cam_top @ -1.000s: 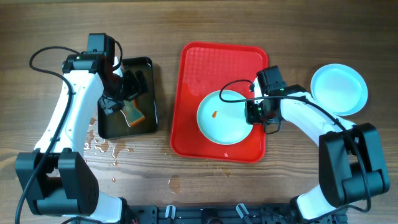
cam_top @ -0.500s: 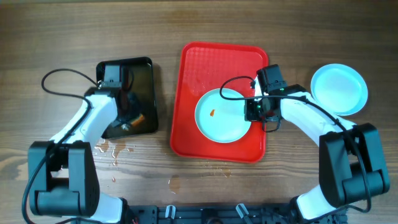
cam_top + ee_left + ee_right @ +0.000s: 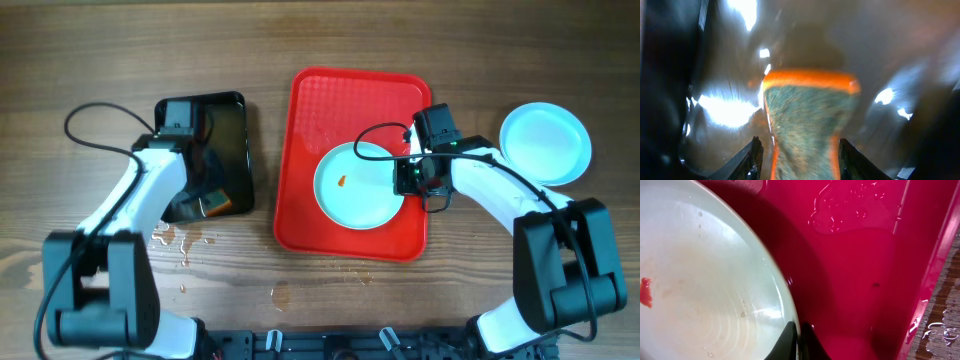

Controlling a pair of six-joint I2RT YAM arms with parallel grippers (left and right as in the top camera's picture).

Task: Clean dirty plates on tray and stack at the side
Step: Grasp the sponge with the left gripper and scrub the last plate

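Now | left pincer [image 3: 797, 152] newly down in black rectangular tray [image 3: 230, 125], closing around orange-edged green sponge [image 3: 807, 115] | right pincer [image 3: 796, 341] grips smeared pale-blue round plate [image 3: 355, 195] | wiping likely next

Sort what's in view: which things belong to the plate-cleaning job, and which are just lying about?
Job: smeared plate, pinched by right end effector; red tray; side plate; sponge, left end effector closing on it; black tray.
Lying about: water drops on the table.

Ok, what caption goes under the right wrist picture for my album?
The right hand pinches the rim of a smeared plate on the wet red tray.
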